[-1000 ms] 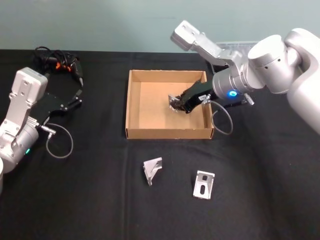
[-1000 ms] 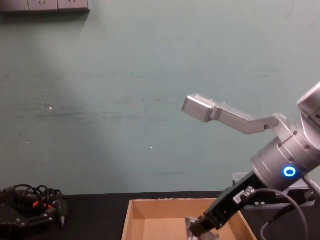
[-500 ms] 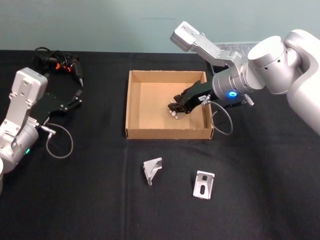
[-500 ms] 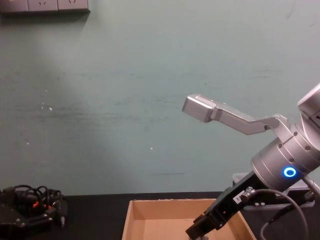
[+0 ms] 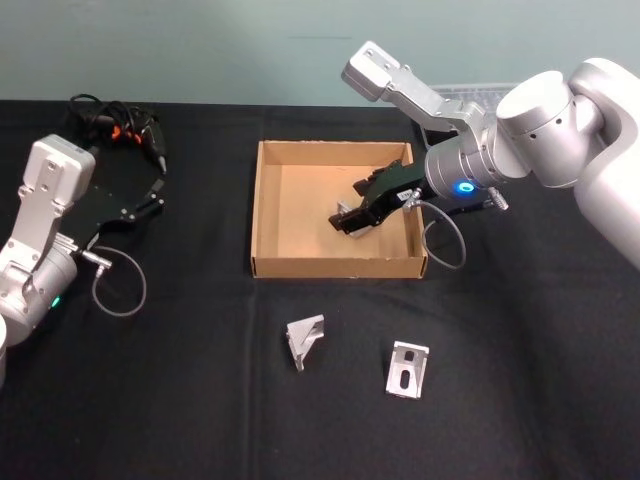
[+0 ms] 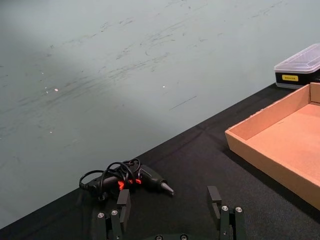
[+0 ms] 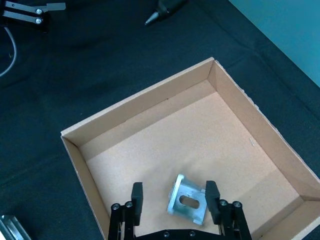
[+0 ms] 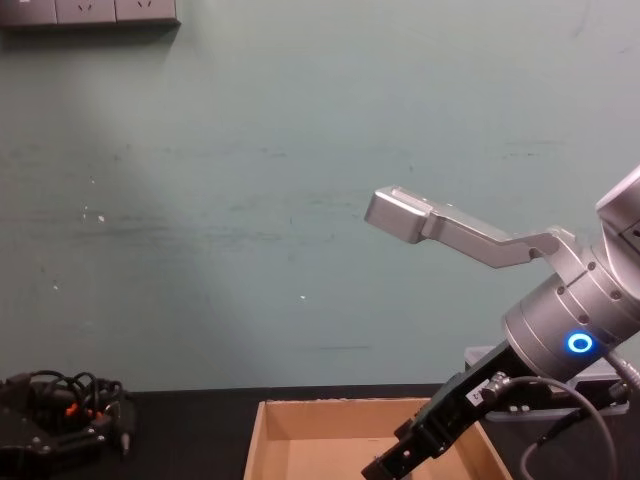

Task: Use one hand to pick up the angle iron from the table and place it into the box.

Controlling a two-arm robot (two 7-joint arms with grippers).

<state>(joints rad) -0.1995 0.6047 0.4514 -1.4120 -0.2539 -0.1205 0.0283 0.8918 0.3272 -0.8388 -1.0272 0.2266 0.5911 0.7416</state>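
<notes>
Angle iron (image 7: 187, 205) lay on the floor of the cardboard box (image 7: 145, 100) in the right wrist view, between the spread fingers of the right gripper (image 7: 174, 199). Seen from the head, a second angle iron (image 5: 305, 340) and a third angle iron (image 5: 407, 369) lay on the table (image 5: 200, 400) before the box, while the left gripper (image 5: 152, 198), fingers apart, sat far left.

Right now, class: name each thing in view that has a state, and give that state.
Right end effector, open, above the box.
Left end effector, open, parked left, over the table.
Boxed angle iron, lying free on the box floor.
Box, open-topped, one angle iron inside.
Two loose angle irons, on the table, not picked up.
</notes>
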